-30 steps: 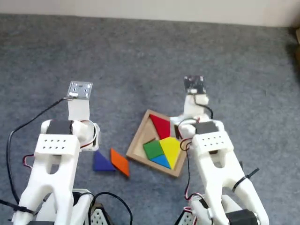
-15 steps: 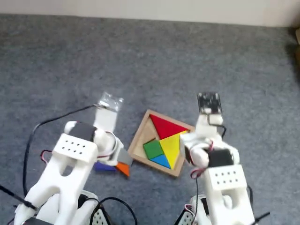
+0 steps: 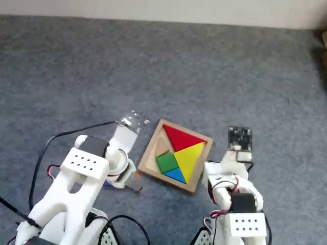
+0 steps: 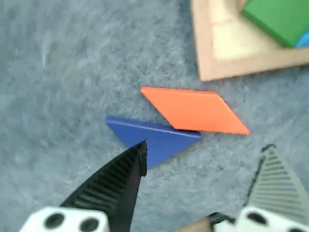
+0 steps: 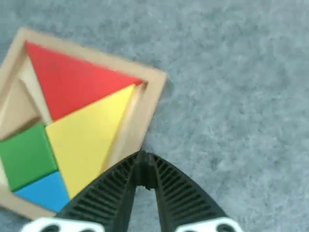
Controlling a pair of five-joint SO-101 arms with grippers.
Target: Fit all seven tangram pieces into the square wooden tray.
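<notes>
Fetching the pieces left outside: the left fingers (image 4: pixel 129 170), spread wide, hover over the blue triangle (image 4: pixel 154 137), with the orange parallelogram (image 4: pixel 195 110) touching it just beyond. The right fingers (image 5: pixel 143 166), closed and empty, sit beside the wooden tray (image 5: pixel 155 79). Next, probably lower and pinch the triangle.

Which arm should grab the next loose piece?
Left. The left claw is open right over the blue triangle and orange parallelogram on the carpet. The right claw is shut at the opposite side of the tray, away from both.

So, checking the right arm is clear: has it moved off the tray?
Yes. The right arm has drawn back toward its base, from over the tray corner to beside it.
</notes>
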